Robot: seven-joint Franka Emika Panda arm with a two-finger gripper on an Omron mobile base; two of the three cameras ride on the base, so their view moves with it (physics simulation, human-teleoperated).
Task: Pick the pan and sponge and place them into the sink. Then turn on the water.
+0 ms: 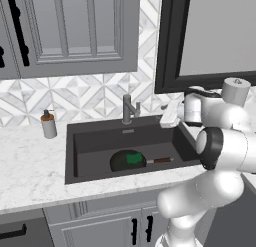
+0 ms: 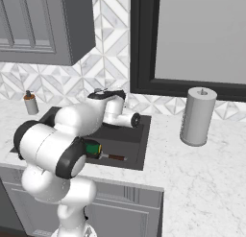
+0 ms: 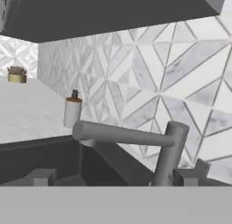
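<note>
— Checking the pan [image 1: 122, 161]: it lies in the sink [image 1: 90, 141], near the front wall, handle pointing away from the faucet side. The sponge [image 1: 133, 158] sits on top of it.

— So both are placed?

— I'd judge yes. No water runs from the faucet [image 1: 128, 110], so turning it on is the step in hand.

— And the gripper [image 1: 169, 115]?

— It hangs over the sink's right rear corner, just right of the faucet, jaws wide apart and holding nothing. The hand view looks straight at the spout [image 3: 122, 135] and the small lever [image 3: 201, 166] beside it.

— Next move?

— Likely reaching the lever and pushing it. A soap bottle [image 1: 48, 124] stands left of the sink, well apart.
</note>
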